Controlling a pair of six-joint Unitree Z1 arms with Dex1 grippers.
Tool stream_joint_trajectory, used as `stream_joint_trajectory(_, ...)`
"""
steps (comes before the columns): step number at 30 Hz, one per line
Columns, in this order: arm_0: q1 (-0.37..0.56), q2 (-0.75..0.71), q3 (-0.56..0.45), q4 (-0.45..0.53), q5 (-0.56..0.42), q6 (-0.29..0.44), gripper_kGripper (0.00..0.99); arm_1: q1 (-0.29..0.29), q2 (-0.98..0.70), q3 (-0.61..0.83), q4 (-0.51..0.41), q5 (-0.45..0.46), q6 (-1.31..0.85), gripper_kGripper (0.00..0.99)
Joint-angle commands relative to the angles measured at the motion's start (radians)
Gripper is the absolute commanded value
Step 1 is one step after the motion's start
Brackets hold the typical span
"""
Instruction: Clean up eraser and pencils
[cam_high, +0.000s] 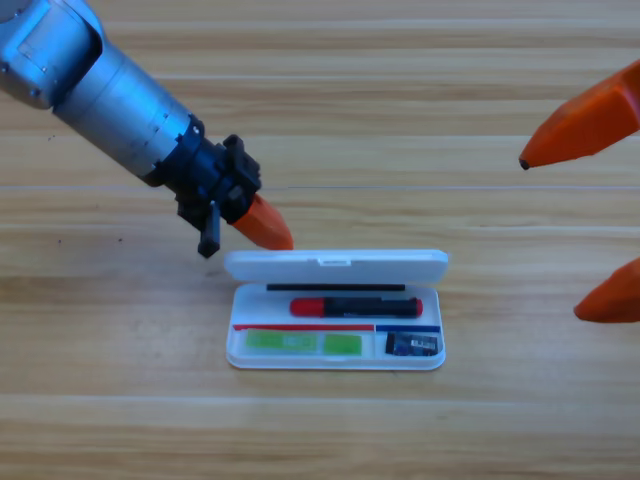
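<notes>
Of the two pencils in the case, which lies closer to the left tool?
The black pencil with red ends, in the upper slot nearest the left tool. The pale green one lies below it, in the front compartment.

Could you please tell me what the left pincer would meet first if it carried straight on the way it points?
Probably the raised lid of the white plastic case; the left pincer points at its left end, though height is unclear.

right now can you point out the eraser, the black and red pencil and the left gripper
eraser (412, 345), high view, middle of the dark block in the case's lower right compartment
black and red pencil (356, 306), high view, mid barrel
left gripper (262, 224), high view, orange jaw by the lid's left end
</notes>
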Motion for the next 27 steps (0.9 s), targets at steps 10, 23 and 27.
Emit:
stream_joint_trajectory(10, -0.057, -0.033, 0.155, -0.085, 0.098, 0.033, 0.0, 0.023, 0.03, 0.04, -0.016, 0.017, 0.006, 0.943)
stream_joint_trajectory(23, -0.106, -0.018, 0.22, -0.154, 0.134, 0.034, 0.0, 0.023, 0.04, 0.043, -0.016, 0.02, 0.005, 0.943)
stream_joint_trajectory(27, -0.12, -0.012, 0.237, -0.174, 0.143, 0.034, 0.0, 0.023, 0.043, 0.043, -0.016, 0.02, 0.005, 0.943)
